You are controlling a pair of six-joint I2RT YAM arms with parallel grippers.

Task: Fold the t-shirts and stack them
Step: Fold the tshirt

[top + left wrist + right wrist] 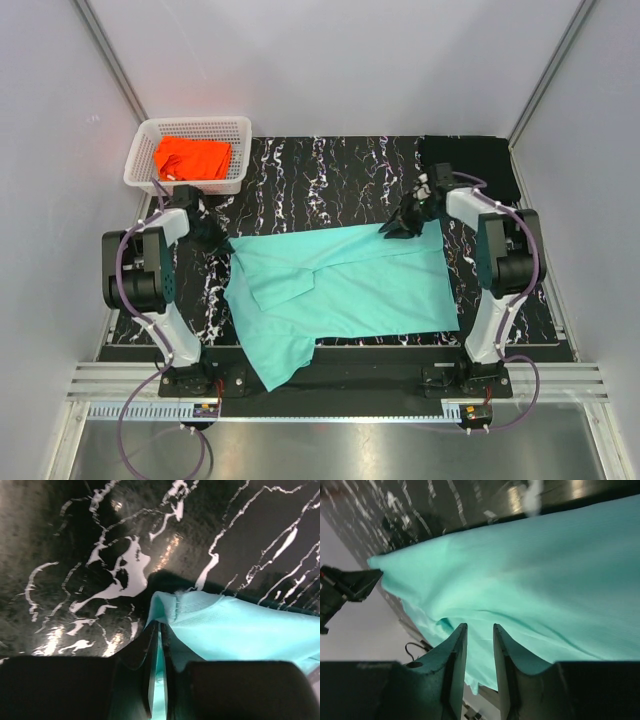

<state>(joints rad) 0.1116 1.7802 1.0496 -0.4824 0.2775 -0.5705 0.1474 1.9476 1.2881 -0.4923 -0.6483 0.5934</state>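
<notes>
The mint-teal t-shirt (345,285) lies spread across the front of the tabletop, one sleeve hanging over the near edge. My left gripper (212,238) is at its far left corner; in the left wrist view the gripper (160,624) is shut on a thin fold of the teal cloth (240,630). My right gripper (398,228) is over the far edge, left of the far right corner; in the right wrist view (479,626) its jaws stand a little apart over the teal cloth (530,575). The orange t-shirt (192,158) lies in the basket. The black t-shirt (470,165) lies at the back right.
The white lattice basket (140,150) stands at the back left corner of the black white-veined tabletop (320,180). Grey walls close in the left, right and back sides. The arm bases sit on a rail at the near edge.
</notes>
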